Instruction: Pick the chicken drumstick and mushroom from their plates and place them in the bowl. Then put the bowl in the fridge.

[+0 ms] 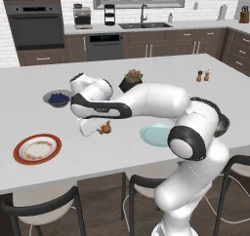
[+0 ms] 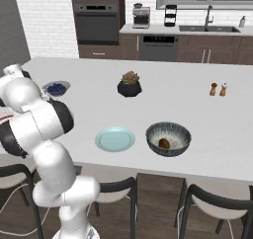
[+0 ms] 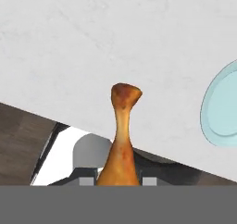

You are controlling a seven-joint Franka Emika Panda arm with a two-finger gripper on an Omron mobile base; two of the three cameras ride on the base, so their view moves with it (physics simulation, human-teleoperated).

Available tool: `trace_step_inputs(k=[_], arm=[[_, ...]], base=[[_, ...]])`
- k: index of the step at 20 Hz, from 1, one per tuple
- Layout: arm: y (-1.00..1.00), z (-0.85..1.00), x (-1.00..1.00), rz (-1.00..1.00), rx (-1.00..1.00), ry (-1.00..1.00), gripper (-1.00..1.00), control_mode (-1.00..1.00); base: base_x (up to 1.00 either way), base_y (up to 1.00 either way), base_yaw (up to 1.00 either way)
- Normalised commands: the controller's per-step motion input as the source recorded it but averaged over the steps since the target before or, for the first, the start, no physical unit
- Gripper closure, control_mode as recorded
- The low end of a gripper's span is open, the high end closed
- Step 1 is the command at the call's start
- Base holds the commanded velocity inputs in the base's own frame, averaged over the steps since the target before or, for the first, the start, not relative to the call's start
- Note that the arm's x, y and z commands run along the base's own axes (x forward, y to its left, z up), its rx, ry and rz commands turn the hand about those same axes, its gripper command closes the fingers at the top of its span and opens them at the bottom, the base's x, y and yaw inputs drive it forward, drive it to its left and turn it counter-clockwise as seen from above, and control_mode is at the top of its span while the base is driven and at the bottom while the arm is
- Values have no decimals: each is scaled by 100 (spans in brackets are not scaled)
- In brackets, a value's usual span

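Note:
My gripper (image 1: 100, 129) is shut on the chicken drumstick (image 1: 105, 128), holding it well above the counter between the two plates. In the hand view the golden-brown drumstick (image 3: 122, 135) rises from between the fingertips, narrow end away from the gripper (image 3: 118, 179). The red-rimmed plate (image 1: 37, 148) lies to the left and the pale blue plate (image 1: 156, 134) to the right of the hand. The dark grey bowl (image 2: 168, 138) stands right of the blue plate (image 2: 114, 139), with the brown mushroom (image 2: 164, 143) inside it. The fridge is out of view.
A small bowl of blue berries (image 1: 58, 99) and a black plant pot (image 1: 130, 80) stand farther back on the island. Salt and pepper shakers (image 1: 203, 75) are at the far right. Stools (image 1: 44, 206) line the near counter edge.

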Motion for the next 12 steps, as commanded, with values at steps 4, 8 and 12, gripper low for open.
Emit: trace_step_inputs(k=[4,8,12], arm=[[-100,32,0,-13,0,-15,100,-100],[-100,31,0,-14,5,-1,100,-100],[-100,29,-2,-17,6,0,100,-100]], base=[[0,0,0],[0,0,0],[0,0,0]])
